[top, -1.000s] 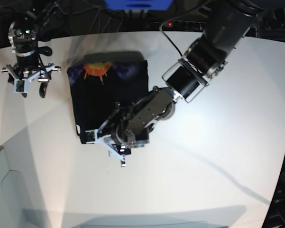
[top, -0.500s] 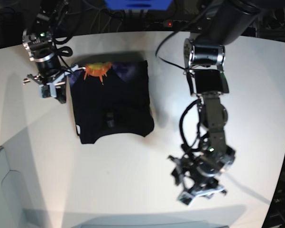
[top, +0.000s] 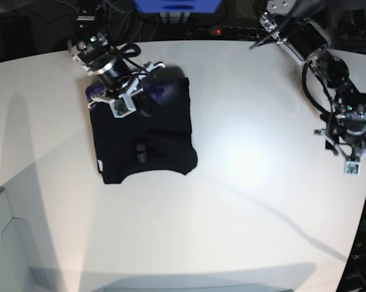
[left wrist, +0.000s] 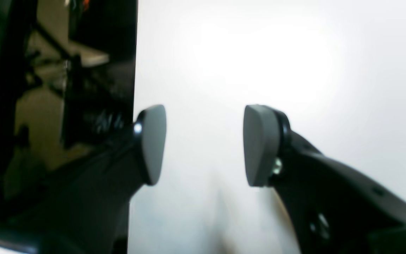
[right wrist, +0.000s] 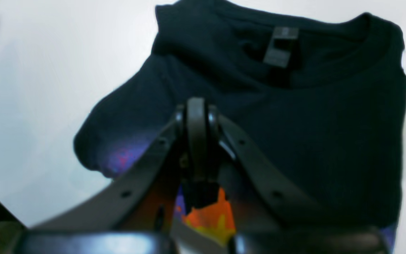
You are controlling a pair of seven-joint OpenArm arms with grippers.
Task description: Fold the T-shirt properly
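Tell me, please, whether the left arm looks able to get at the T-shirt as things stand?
Probably yes, after a long traverse: the left tool hangs open near the table's far edge, bare surface between it and the T-shirt. The right tool hovers above the printed end.

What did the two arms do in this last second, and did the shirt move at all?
The left tool left the T-shirt's near edge and swung away to the table's far side, jaws open and empty. The right tool moved from beside the shirt to high above its printed edge and shut there. The shirt stayed folded in place.
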